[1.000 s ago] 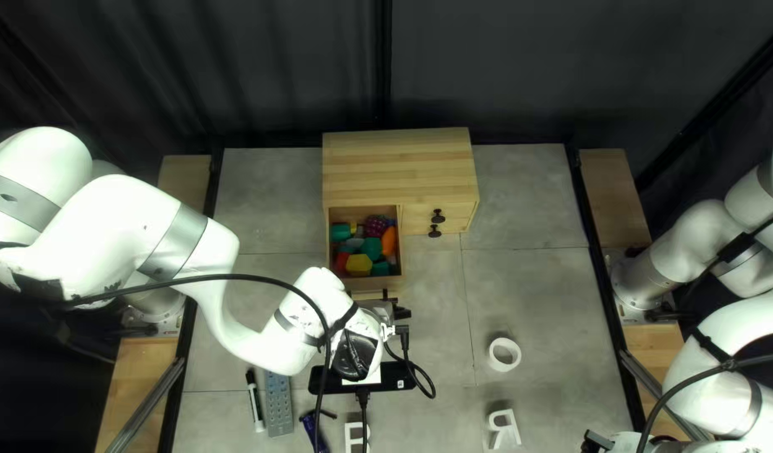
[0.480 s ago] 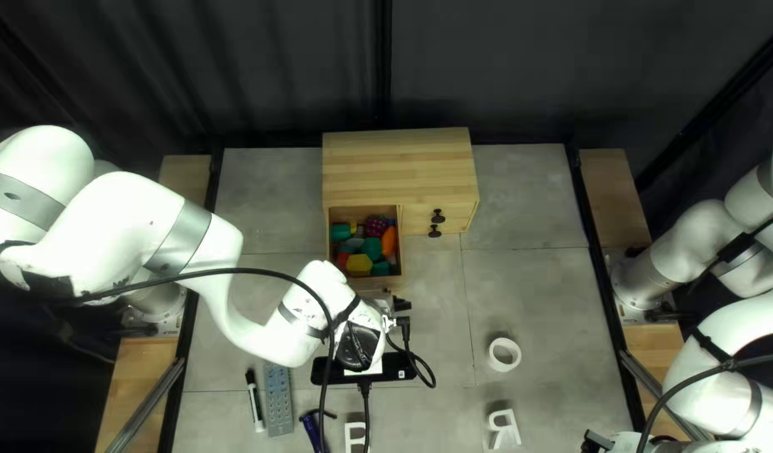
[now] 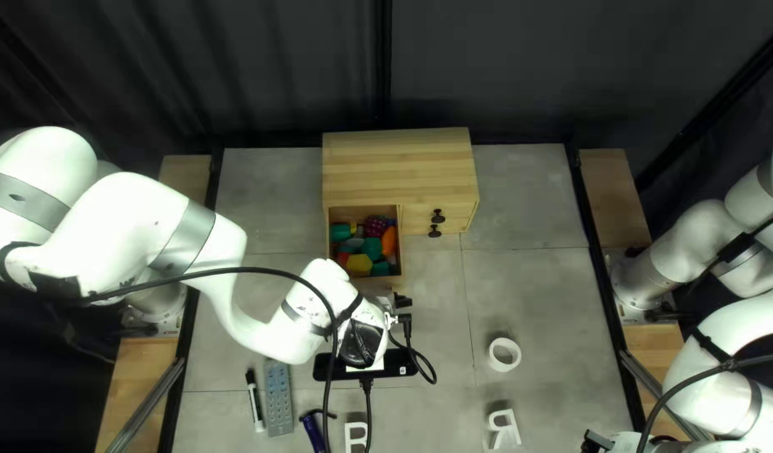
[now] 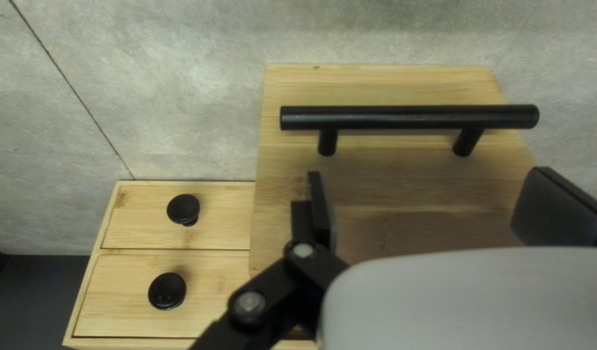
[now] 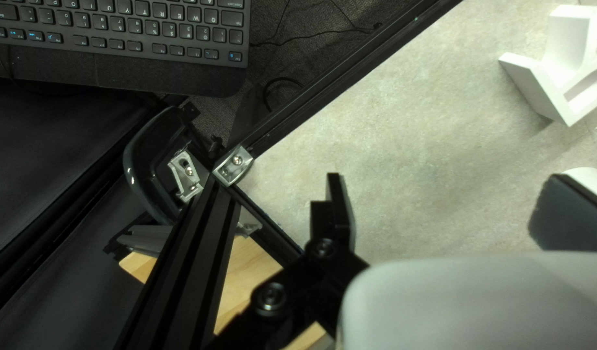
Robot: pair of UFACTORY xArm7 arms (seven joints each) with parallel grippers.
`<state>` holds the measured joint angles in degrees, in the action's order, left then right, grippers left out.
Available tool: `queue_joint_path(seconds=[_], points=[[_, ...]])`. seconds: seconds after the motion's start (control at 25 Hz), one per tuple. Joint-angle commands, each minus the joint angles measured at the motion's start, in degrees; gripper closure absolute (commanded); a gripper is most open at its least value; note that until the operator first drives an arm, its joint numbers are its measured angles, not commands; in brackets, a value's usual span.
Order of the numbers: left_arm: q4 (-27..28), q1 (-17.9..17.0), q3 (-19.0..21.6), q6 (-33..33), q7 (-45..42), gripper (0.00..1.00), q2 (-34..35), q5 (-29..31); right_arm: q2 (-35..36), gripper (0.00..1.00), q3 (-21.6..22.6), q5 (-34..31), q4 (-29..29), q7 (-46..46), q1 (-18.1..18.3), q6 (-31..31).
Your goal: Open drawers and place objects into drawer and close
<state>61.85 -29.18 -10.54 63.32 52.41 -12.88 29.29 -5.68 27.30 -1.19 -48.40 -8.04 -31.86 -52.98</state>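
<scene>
Well, my left gripper is spread wide, the pulled-out drawer's handle ahead of its fingers, apart from both. From above, my arm hides that handle; my right gripper, also wide, is partly cut off.

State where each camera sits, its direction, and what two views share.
Top left view: above the table's near edge, slanting down at the cabinet; left arm and right arm show.
Left wrist view: left arm's wrist, facing the bar handle; open left gripper shows.
Right wrist view: right arm's wrist, facing table and keyboard; open right gripper shows.
Shared: cabinet knobs, top left and left wrist.
</scene>
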Motion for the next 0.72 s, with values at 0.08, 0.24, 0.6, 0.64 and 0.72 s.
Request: queue_joint_path(seconds=[0.08,0.24,0.6,0.64,0.72], points=[[0.2,0.2,-0.2,0.4,0.2,0.0,0.0,0.2,0.0,0.0,0.0,0.0,0.0,0.0,0.0,0.0],[0.1,0.2,-0.3,0.2,0.1,0.0,-0.1,0.3,0.0,0.0,0.0,0.0,0.0,0.0,0.0,0.0],[-0.4,0.3,-0.5,-0.2,-0.6,0.0,-0.1,0.8,0.0,0.0,0.0,0.0,0.0,0.0,0.0,0.0],[-0.3,0.3,-0.6,-0.2,-0.6,0.0,-0.1,0.9,0.0,0.0,0.0,0.0,0.0,0.0,0.0,0.0],[-0.1,0.4,-0.6,-0.1,-0.6,0.0,-0.2,1.0,0.0,0.0,0.0,0.0,0.0,0.0,0.0,0.0]])
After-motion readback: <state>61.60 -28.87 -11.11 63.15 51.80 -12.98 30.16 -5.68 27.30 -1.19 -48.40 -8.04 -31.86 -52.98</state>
